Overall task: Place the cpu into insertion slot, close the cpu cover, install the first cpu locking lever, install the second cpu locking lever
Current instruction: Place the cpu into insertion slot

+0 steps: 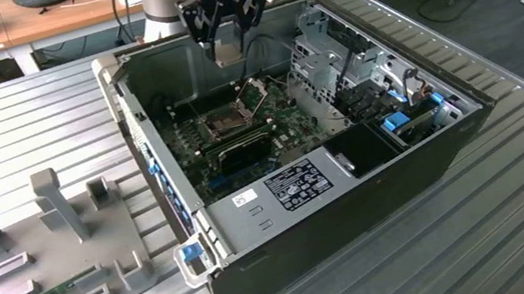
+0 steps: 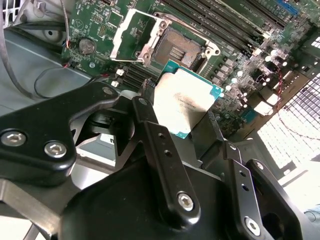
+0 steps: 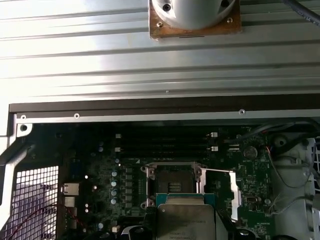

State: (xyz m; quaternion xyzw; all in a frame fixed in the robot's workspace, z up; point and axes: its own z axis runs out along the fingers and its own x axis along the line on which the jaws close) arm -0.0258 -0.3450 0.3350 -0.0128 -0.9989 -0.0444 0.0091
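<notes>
My gripper [image 1: 223, 45] is shut on the cpu [image 1: 225, 52], a flat silvery-tan square with a green edge, gripped by two opposite sides. It hangs above the open computer case [image 1: 424, 160], well over the motherboard. In the second wrist view the cpu [image 2: 184, 97] sits between the black fingers [image 2: 146, 112], just short of the insertion slot [image 2: 181, 50]. The insertion slot [image 3: 172, 183] lies bare, dark centre showing, with the cpu [image 3: 185, 220] close beside it. The cpu cover [image 2: 131, 34] is swung open to the slot's side; it is a silvery frame [image 3: 235, 196].
The case lies on its side on a ribbed metal table [image 1: 14, 132]. Long black memory slots [image 3: 165, 147] run beside the socket. Drive bays and cables [image 1: 381, 95] fill the case's right side in the exterior view. A grey fixture [image 1: 55, 245] holding a memory stick stands at that view's left.
</notes>
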